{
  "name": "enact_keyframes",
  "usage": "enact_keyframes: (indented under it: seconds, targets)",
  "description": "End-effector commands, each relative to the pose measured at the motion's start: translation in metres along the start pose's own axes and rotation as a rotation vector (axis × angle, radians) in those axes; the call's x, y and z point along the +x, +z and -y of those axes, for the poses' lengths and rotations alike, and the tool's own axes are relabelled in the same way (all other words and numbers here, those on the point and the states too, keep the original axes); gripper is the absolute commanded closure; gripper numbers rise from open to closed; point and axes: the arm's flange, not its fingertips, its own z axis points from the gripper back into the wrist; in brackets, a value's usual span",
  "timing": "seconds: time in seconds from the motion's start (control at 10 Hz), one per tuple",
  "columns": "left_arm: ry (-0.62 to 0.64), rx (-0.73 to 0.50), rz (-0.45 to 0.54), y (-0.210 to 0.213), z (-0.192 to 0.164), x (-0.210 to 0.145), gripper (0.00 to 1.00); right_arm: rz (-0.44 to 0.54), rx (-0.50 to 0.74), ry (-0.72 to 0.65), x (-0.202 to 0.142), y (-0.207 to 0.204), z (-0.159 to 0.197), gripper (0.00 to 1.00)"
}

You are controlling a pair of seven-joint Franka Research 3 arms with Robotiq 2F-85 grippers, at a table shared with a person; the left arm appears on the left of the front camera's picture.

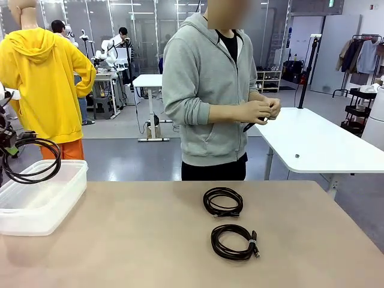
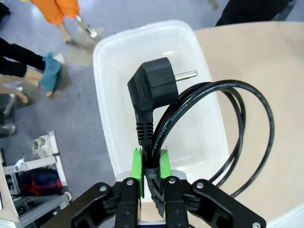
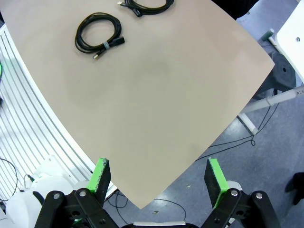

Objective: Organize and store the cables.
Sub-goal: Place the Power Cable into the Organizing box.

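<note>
My left gripper (image 2: 151,164) is shut on a thick black power cable (image 2: 223,128) with a plug end (image 2: 152,85), and holds it above a clear plastic bin (image 2: 114,57). In the front view that coil (image 1: 33,159) hangs at the far left over the bin (image 1: 36,201). Two more coiled cables lie on the tan table: one in the middle (image 1: 222,201) and one nearer me (image 1: 234,242). The right wrist view has them far off, one (image 3: 99,37) whole and one (image 3: 147,6) cut by the top edge. My right gripper (image 3: 156,175) is open, high over the table's corner.
A person in a grey hoodie (image 1: 207,90) stands at the far side with both hands (image 1: 264,109) together, holding something small and dark. A white table (image 1: 318,144) stands behind at the right. The tan table (image 1: 150,240) has bare room between the bin and the coils.
</note>
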Motion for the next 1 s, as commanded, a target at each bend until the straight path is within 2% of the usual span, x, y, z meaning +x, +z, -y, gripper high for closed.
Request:
enact_keyframes:
  seconds: [0.0,0.1,0.2,0.5,0.9]
  targets:
    - [0.000,0.002,-0.007,-0.019,-0.010,0.015,1.00,-0.001,0.007,-0.021,0.002,0.002,-0.001,0.00]
    - [-0.002,0.055,-0.014,-0.043,-0.016,0.015,1.00,-0.001,0.007,-0.021,0.002,0.002,-0.001,0.00]
    - [0.052,0.065,0.008,-0.053,-0.017,0.013,1.00,-0.001,0.007,-0.021,0.002,0.002,-0.001,0.00]
    - [0.050,0.167,-0.048,-0.086,-0.017,0.004,1.00,-0.001,0.007,-0.021,0.002,0.002,-0.001,0.00]
    - [0.048,0.122,-0.053,-0.093,-0.022,0.002,1.00,-0.001,0.007,-0.021,0.002,0.002,-0.001,0.00]
